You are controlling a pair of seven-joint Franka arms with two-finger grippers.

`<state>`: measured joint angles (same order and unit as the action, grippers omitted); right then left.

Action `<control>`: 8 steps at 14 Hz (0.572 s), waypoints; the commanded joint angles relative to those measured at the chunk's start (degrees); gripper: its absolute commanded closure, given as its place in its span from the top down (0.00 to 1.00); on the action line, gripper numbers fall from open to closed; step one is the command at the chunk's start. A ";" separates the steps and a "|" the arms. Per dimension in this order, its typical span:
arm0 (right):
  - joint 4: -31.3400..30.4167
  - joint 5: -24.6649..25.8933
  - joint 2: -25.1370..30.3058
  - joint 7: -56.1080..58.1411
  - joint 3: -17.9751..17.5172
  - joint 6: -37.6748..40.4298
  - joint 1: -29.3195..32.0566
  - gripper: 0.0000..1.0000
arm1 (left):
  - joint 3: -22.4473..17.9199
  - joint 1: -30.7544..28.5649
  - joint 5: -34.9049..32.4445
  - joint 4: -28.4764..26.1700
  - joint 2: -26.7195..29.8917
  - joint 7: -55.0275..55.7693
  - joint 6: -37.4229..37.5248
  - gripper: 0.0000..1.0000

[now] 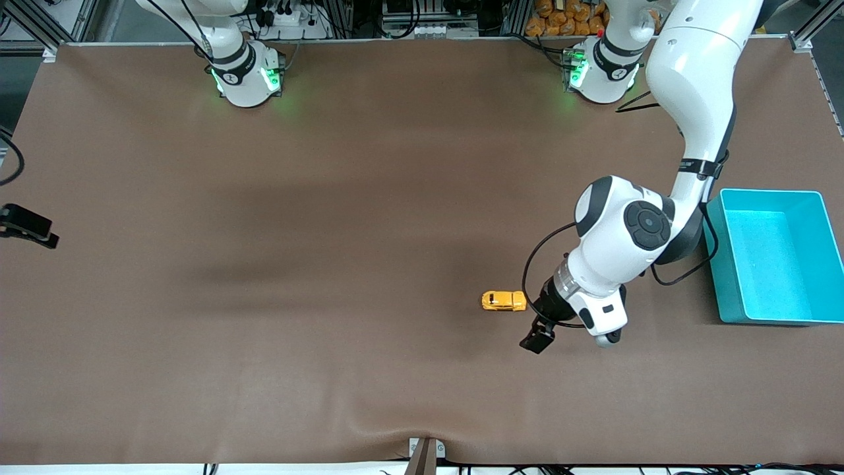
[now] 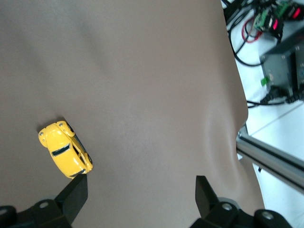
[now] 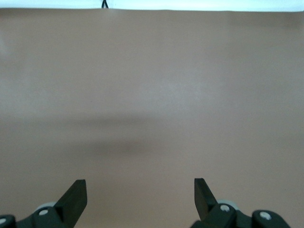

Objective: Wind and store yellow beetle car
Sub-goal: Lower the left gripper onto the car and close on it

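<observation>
The yellow beetle car point(image 1: 504, 301) stands on its wheels on the brown mat, some way from the teal bin point(image 1: 771, 264), which is empty. My left gripper point(image 1: 537, 338) hangs open and empty over the mat just beside the car, toward the bin. In the left wrist view the car point(image 2: 65, 148) lies just outside one fingertip point(image 2: 76, 190), not between the fingers; the gripper point(image 2: 141, 180) has bare mat under its gap. My right gripper point(image 3: 140, 183) is open and empty over bare mat, and moves at the right arm's end of the table point(image 1: 30, 227).
The bin stands at the left arm's end of the table, beside the left arm's forearm point(image 1: 699, 132). A light metal bracket sits at the table's edge nearest the front camera. Cables and a metal frame point(image 2: 270, 156) lie past the mat's edge.
</observation>
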<state>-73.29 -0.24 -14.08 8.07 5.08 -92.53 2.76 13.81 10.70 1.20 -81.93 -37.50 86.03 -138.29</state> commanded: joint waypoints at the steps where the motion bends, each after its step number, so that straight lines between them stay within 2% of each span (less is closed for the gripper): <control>1: -0.19 -0.73 3.18 -1.04 -0.86 3.57 1.20 1.00 | -0.81 0.38 -1.72 0.72 -1.35 6.05 0.13 1.00; 3: -0.19 -0.47 3.62 -1.12 -0.95 5.51 1.28 1.00 | -1.42 0.46 -2.51 0.63 -1.44 10.71 0.30 1.00; 4: -0.80 -0.29 5.71 -1.30 -1.12 5.26 1.81 1.00 | -1.51 0.46 -3.04 0.63 -1.61 12.39 0.30 1.00; 8: -7.30 -0.73 11.17 -1.04 -1.21 4.29 2.60 1.00 | -1.68 2.30 -5.14 0.89 -5.21 14.25 0.30 1.00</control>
<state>-75.19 -0.26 -7.32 7.58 5.06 -87.57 4.21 12.75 11.18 -1.67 -82.18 -40.50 97.75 -138.14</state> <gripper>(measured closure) 0.000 0.000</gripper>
